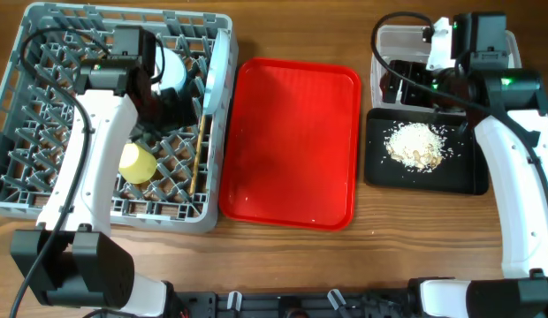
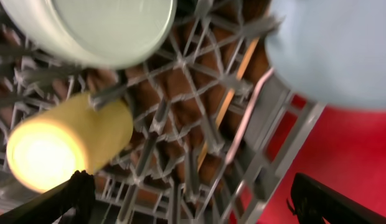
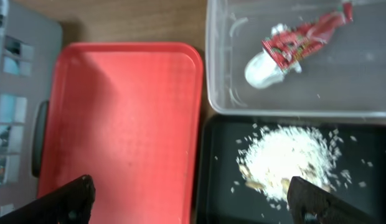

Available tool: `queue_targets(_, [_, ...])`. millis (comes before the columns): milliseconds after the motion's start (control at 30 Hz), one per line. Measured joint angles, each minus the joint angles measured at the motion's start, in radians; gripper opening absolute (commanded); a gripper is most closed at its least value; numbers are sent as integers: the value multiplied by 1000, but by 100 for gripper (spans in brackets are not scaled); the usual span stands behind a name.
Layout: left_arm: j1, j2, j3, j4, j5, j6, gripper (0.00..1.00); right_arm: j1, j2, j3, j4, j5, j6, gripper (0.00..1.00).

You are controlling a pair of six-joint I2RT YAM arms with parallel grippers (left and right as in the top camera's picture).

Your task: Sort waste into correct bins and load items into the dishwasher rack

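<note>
The grey dishwasher rack (image 1: 44, 132) fills the left of the table. My left gripper (image 1: 165, 104) hangs over its middle, open, with nothing between its jaws (image 2: 196, 199). In the rack lie a yellow cup (image 2: 62, 146) on its side, a pale green bowl (image 2: 87, 28), thin chopsticks (image 2: 230, 93) and a pale blue-white dish (image 2: 336, 50) on edge at the right wall. My right gripper (image 3: 193, 199) is open and empty above the seam of the red tray and the black tray (image 3: 224, 155). Whitish food scraps (image 3: 286, 158) are heaped in the black tray. A red-and-white wrapper (image 3: 299, 43) lies in the clear tub (image 3: 218, 74).
A large red tray (image 1: 292, 141) lies flat between the rack and the two bins, with nothing on it. The right arm (image 1: 513, 150) reaches over the clear tub (image 1: 389, 40) and black tray (image 1: 380, 168). Bare wooden table runs along the front edge.
</note>
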Motion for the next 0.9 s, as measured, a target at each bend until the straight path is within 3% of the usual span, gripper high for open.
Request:
queue_targets(200, [-18,-49,-19,-29,-6,-5,100,-4,-119,-82,25,25,-23,100])
queue_targets(533, [-81,-530,-331,218,-6,-18,100,-4,-551,-430,174,30,-26,100])
queue_targets(700, [-106,-808,-505,303,-6,-19,100,-4,-745,-478,135,36,-26,100])
queue_targets(900, [-107,-984,-533,283,-6,-19,100,-4,-805,-478,103,36,-26,100])
